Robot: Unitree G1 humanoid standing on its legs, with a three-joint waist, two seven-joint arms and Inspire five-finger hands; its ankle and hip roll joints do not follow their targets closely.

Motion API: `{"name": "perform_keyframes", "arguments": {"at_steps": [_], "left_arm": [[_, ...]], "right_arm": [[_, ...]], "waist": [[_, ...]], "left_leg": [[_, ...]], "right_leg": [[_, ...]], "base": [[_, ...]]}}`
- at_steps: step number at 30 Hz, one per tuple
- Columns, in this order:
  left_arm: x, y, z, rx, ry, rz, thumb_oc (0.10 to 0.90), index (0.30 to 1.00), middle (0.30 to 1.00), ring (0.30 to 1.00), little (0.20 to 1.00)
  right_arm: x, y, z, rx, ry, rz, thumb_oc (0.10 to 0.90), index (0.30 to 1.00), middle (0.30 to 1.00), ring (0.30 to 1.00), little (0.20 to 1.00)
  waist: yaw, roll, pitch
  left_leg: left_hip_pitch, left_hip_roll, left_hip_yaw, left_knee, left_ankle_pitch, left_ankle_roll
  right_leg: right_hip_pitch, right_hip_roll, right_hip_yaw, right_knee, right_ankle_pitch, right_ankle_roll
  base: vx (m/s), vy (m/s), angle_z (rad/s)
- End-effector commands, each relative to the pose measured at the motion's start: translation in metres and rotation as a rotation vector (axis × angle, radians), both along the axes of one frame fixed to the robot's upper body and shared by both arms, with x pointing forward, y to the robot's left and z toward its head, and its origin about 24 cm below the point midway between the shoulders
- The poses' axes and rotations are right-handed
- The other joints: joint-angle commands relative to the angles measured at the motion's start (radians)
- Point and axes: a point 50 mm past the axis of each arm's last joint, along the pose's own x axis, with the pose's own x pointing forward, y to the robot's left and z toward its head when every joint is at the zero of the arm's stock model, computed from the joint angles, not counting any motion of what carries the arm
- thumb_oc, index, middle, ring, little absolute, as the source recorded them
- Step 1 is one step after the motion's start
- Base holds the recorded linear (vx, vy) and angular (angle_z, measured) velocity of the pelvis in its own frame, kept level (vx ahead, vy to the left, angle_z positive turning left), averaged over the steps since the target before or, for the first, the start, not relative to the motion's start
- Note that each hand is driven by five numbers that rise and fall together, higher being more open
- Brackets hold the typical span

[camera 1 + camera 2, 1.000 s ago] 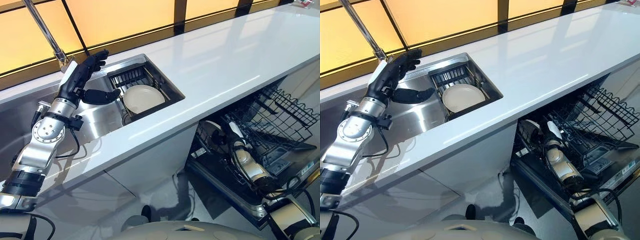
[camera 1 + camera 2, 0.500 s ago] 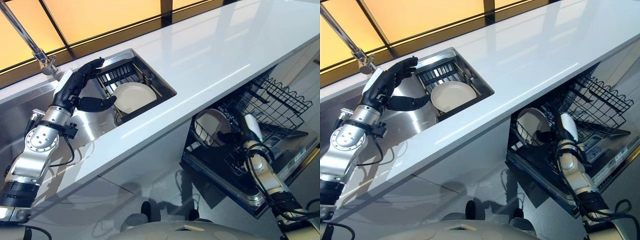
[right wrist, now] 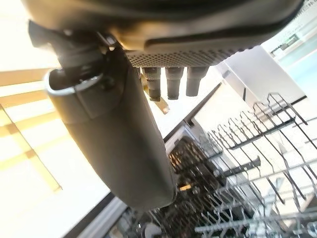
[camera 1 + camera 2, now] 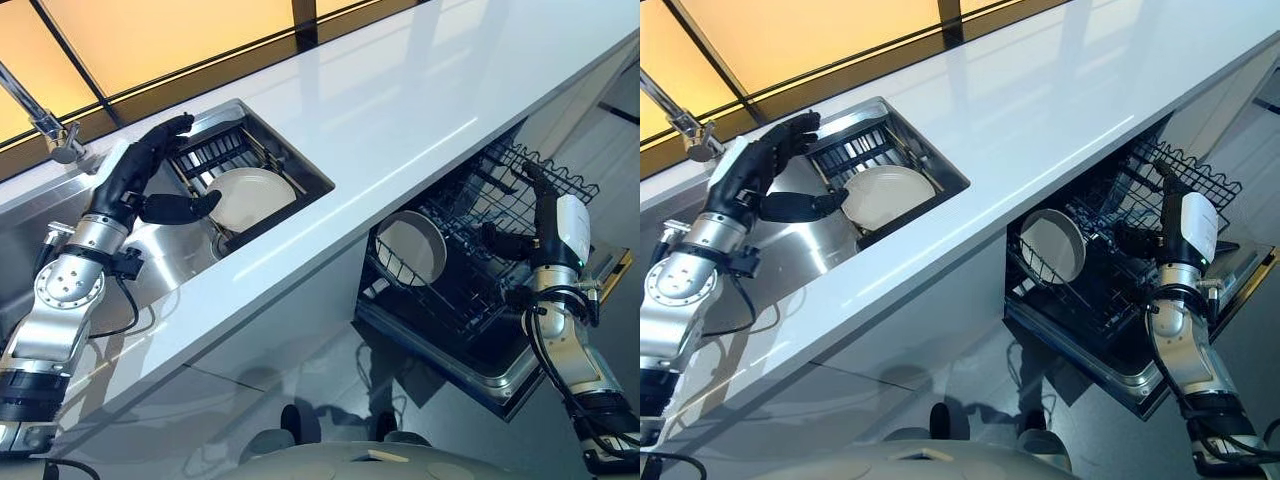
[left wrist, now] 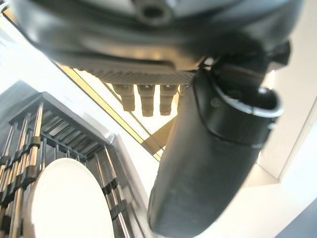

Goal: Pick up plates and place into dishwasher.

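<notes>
Since a second ago my right hand (image 4: pixel 545 232) has come up out of the dishwasher rack (image 4: pixel 470 270) — it was down among the wires, and it now stands raised just beside the rack's outer edge, fingers straight, thumb spread, holding nothing. I count two plates. One cream plate (image 4: pixel 412 247) stands on edge in the rack, on the thumb side of my right hand and apart from it; a second ago my arm hid most of it. The other plate (image 4: pixel 248 196) lies in the sink (image 4: pixel 165 262), leaning on the dark slatted drainer (image 4: pixel 213 153), just past the thumb tip of my left hand (image 4: pixel 140 180). That hand hovers over the sink as before, fingers extended and thumb stretched toward the plate's rim — open, grasping nothing. One tap (image 4: pixel 38 113) stands behind it, and the white counter (image 4: pixel 400 90) runs between my two hands.
</notes>
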Motion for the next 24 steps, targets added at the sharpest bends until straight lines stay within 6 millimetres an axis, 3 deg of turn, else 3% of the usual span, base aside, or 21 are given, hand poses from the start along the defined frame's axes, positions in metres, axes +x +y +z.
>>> {"name": "perform_keyframes", "arguments": {"at_steps": [1,13,24], "left_arm": [[-0.006,0.011,0.059,0.105,-0.247,0.057,0.8,0.9,0.9,0.9,0.9],[0.017,0.042,0.059,0.096,-0.15,0.228,0.8,0.9,0.9,0.9,0.9],[0.033,0.064,0.051,0.054,-0.076,0.362,0.8,0.9,0.9,0.9,0.9]], "right_arm": [[0.001,0.009,0.077,-0.139,-0.363,0.109,0.8,0.9,0.9,0.9,0.9],[-0.001,0.025,0.1,-0.223,-0.385,0.242,0.8,0.9,0.9,0.9,0.9],[-0.004,0.018,0.106,-0.259,-0.331,0.234,0.8,0.9,0.9,0.9,0.9]], "waist": [[-0.019,-0.025,-0.061],[-0.057,-0.018,-0.058],[-0.105,-0.025,-0.043]], "left_leg": [[0.038,-0.084,0.019,0.003,-0.089,0.043],[0.037,-0.082,0.042,0.003,-0.09,0.041],[0.035,-0.079,0.071,0.003,-0.099,0.047]], "right_leg": [[0.007,0.02,0.008,0.005,0.013,0.056],[-0.004,0.021,0.027,0.005,0.015,0.061],[-0.023,0.031,0.06,0.005,0.01,0.064]], "base": [[0.0,0.0,0.0],[0.01,0.011,-0.02],[0.05,0.044,-0.09]]}}
